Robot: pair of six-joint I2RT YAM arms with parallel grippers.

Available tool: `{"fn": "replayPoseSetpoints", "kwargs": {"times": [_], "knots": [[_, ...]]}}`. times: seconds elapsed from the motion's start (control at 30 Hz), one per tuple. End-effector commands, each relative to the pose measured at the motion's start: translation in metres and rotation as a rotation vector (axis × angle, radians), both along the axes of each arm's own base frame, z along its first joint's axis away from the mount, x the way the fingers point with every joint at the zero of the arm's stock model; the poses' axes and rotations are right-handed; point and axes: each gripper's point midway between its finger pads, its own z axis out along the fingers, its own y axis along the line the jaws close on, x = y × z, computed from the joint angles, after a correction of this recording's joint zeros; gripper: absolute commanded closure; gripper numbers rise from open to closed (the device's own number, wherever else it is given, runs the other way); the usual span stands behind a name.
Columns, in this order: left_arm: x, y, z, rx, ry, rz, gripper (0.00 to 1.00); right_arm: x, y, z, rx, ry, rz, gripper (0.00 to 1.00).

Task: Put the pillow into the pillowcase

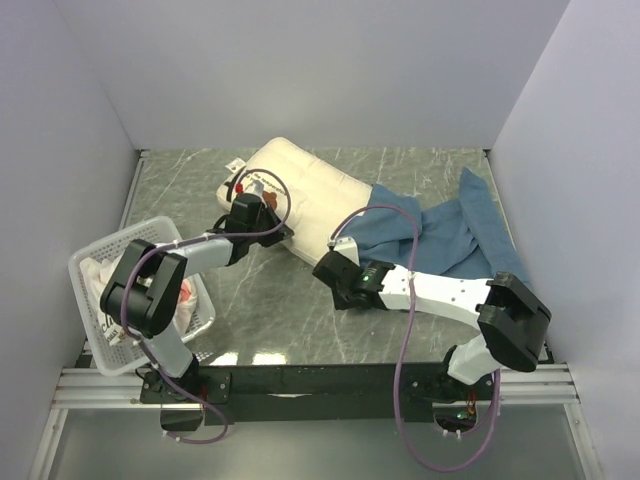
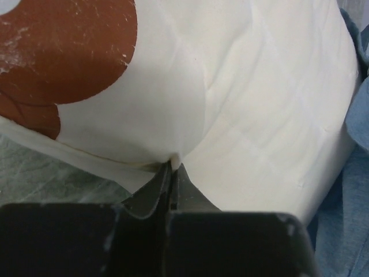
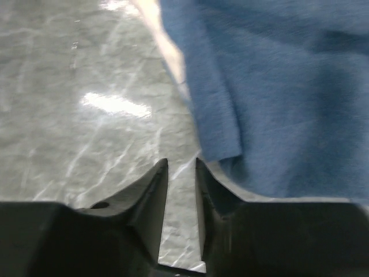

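The pillow (image 1: 300,185) lay slantwise at the back of the tabletop (image 1: 270,300), and its right end was covered by the blue pillowcase (image 1: 455,235) — whether that end sat inside the opening or only beneath the cloth could not be made out from above. The left arm (image 1: 195,252) hid most of the brown bear face (image 2: 63,52) in the overhead view. The left wrist camera showed it too, cut off at the top and left edges of that view. A small white tag (image 1: 235,165) stuck out at the pillow's far left corner. The right wrist view was soft at the top, where a pale strip beside the blue cloth was too blurred to name.

The left fingers (image 2: 172,176) were pressed together, pinching the pillow's near edge at the seam just beside the bear face, and the cream fabric puckered where they gripped it. The right fingers (image 3: 157,184) stood a narrow gap apart with nothing between them — bare grey marbled tabletop showed through the gap. They hung low over the tabletop, with the pillowcase's hemmed edge just beside the right-hand one; whether it touched could not be told.

The rest of the pillowcase lay rumpled toward the right wall. A white mesh basket (image 1: 112,240) sat at the left edge of the tabletop, partly behind the left arm, holding white and red things that were hard to make out.
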Motion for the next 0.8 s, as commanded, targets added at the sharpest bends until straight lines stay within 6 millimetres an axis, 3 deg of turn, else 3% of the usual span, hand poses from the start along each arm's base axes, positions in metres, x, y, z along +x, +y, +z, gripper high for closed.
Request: {"fn": "replayPoseSetpoints", "kwargs": {"times": [0.0, 0.07, 0.1, 0.13, 0.2, 0.27, 0.33, 0.4, 0.43, 0.53, 0.67, 0.77], "knots": [[-0.009, -0.004, 0.018, -0.034, -0.067, -0.032, 0.99, 0.020, -0.009, 0.019, -0.035, -0.091, -0.080, 0.74], [-0.013, -0.002, 0.028, -0.038, -0.089, -0.010, 0.99, 0.019, -0.010, 0.023, -0.048, -0.093, -0.078, 0.87], [-0.018, 0.002, 0.025, -0.030, -0.080, 0.003, 0.99, 0.017, -0.007, 0.028, -0.032, -0.093, -0.053, 0.90], [-0.022, 0.001, 0.037, -0.039, -0.106, 0.012, 0.99, 0.011, 0.004, 0.034, -0.004, -0.082, -0.013, 0.96], [-0.028, 0.005, 0.039, -0.028, -0.118, 0.058, 0.99, 0.001, 0.016, 0.046, 0.015, -0.080, 0.031, 0.98], [-0.037, 0.000, 0.054, -0.031, -0.147, 0.074, 0.99, -0.016, 0.044, 0.067, 0.077, -0.077, 0.119, 0.99], [-0.049, -0.009, 0.064, -0.047, -0.172, 0.069, 0.99, -0.023, 0.060, 0.080, 0.121, -0.076, 0.165, 0.99], [-0.058, -0.012, 0.067, -0.039, -0.181, 0.081, 0.99, -0.023, 0.064, 0.084, 0.138, -0.082, 0.181, 0.99], [-0.069, -0.021, 0.075, -0.057, -0.195, 0.067, 0.99, -0.020, 0.062, 0.085, 0.136, -0.088, 0.173, 0.99], [-0.093, -0.034, 0.076, -0.072, -0.196, 0.049, 0.99, -0.008, 0.050, 0.083, 0.124, -0.085, 0.138, 0.99], [-0.115, -0.045, 0.067, -0.100, -0.177, 0.039, 0.99, -0.003, 0.051, 0.097, 0.211, -0.090, 0.135, 0.99], [-0.126, -0.058, 0.054, -0.114, -0.136, 0.004, 0.99, -0.012, 0.061, 0.101, 0.270, -0.065, 0.179, 0.99]]}}
